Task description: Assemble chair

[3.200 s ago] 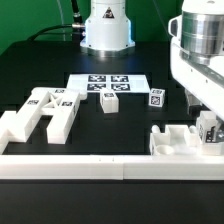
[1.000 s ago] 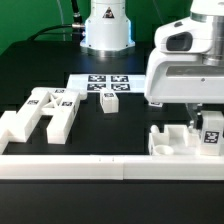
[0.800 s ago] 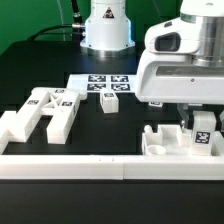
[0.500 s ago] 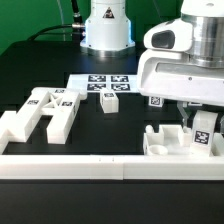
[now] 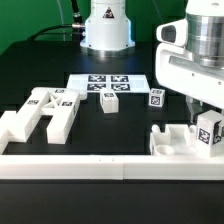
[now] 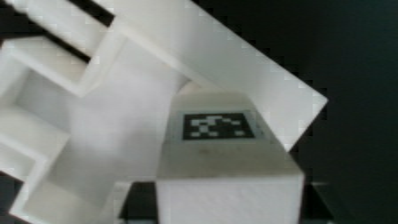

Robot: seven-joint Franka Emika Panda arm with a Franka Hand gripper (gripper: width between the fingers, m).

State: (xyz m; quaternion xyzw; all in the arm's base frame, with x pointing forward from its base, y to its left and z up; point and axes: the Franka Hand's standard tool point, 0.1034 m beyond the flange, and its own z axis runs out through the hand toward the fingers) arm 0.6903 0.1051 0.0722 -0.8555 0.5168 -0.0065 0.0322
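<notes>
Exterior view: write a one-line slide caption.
Robot's tool at the boxy white plastic seat; a white H-shaped frame lies apart on the black table.

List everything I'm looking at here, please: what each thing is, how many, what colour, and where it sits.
H frame: one, white with tags, exterior view's left, lying flat
pegs: three, white with tags, one just in front of the marker board, one off its exterior view's right end, one in the hand
seat: one, white, exterior view's right, against the wall
marker board: one, white with tags, mid-table
wall: one, white, along the near edge
table: one, black
base: one, white, back centre
arm: one, white, above the seat
hand: one, gripping a tagged peg by the seat
</notes>
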